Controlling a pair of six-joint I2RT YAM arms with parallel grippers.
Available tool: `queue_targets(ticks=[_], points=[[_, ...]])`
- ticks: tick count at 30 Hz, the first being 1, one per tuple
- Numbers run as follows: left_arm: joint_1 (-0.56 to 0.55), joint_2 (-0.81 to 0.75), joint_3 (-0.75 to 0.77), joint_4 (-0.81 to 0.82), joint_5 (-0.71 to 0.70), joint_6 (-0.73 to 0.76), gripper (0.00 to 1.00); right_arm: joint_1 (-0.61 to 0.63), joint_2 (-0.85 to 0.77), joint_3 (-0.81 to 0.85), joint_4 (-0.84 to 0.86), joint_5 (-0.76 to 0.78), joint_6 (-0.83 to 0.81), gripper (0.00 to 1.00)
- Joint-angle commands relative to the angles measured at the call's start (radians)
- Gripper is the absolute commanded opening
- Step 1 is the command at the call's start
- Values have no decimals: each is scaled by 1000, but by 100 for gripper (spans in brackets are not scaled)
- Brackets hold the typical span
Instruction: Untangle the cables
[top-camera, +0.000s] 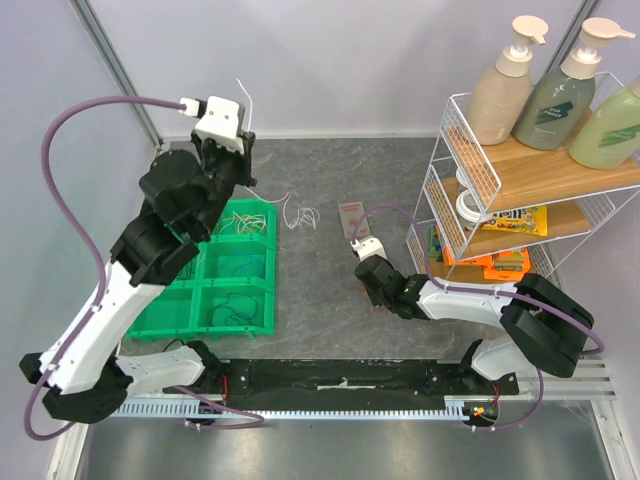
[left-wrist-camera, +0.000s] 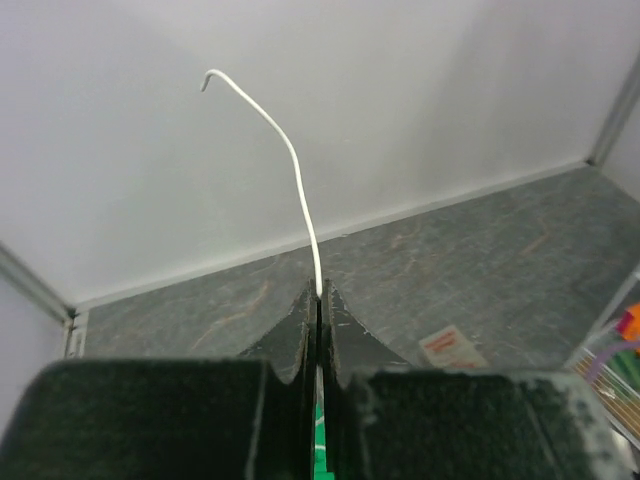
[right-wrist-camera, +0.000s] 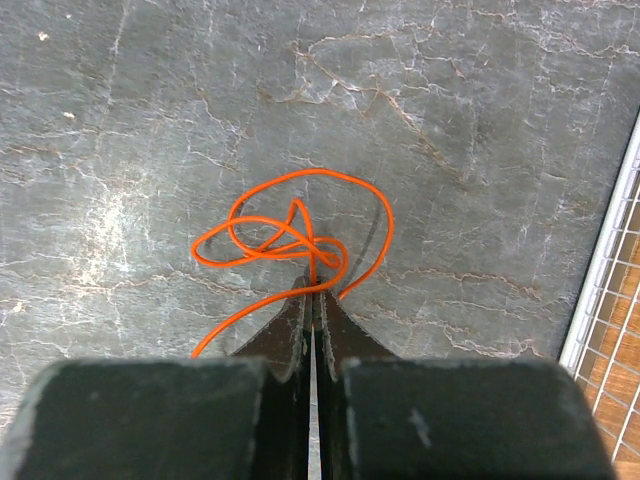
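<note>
Up high, left gripper (left-wrist-camera: 319, 293) clamped on a white wire (left-wrist-camera: 291, 160), right gripper (right-wrist-camera: 315, 290) pinching a looped orange wire (right-wrist-camera: 268, 240) on the table (right-wrist-camera: 150, 110)

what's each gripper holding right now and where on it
The left gripper pinches the white cable partway along, hooked free end sticking up. The right gripper pinches the orange cable beside its tangled loops.

Left gripper (left-wrist-camera: 318, 295) held high, jaws closed; right gripper (right-wrist-camera: 314, 290) low, jaws closed.
</note>
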Motion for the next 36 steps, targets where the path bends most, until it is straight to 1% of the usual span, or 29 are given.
queue_targets(ticks=[1,4,11,20,25,28,33,35,36], points=[[207,15,12,56,163,-104,2,-3,-23,-9,39,4,-12,1],[324,40,22,45,280,-180,2,-3,-23,-11,39,6,-13,1],[472,60,23,36,326,-207,2,-2,-28,-12,43,4,-12,1],[567,47,22,21,311,-187,2,-3,-21,-9,43,-2,-13,1],[611,86,-15,4,297,-192,2,-3,-23,-11,46,-1,-13,1],[641,110,-37,-18,250,-210,2,-3,-29,-15,47,-2,-12,1],[648,136,-129,-50,121,-246,2,-3,-34,-20,50,-1,-12,2],[648,144,-179,-59,137,-267,1,-3,-31,-18,50,-4,-12,2],[647,147,-210,-59,168,-288,2,-3,-31,-18,53,-2,-12,2]])
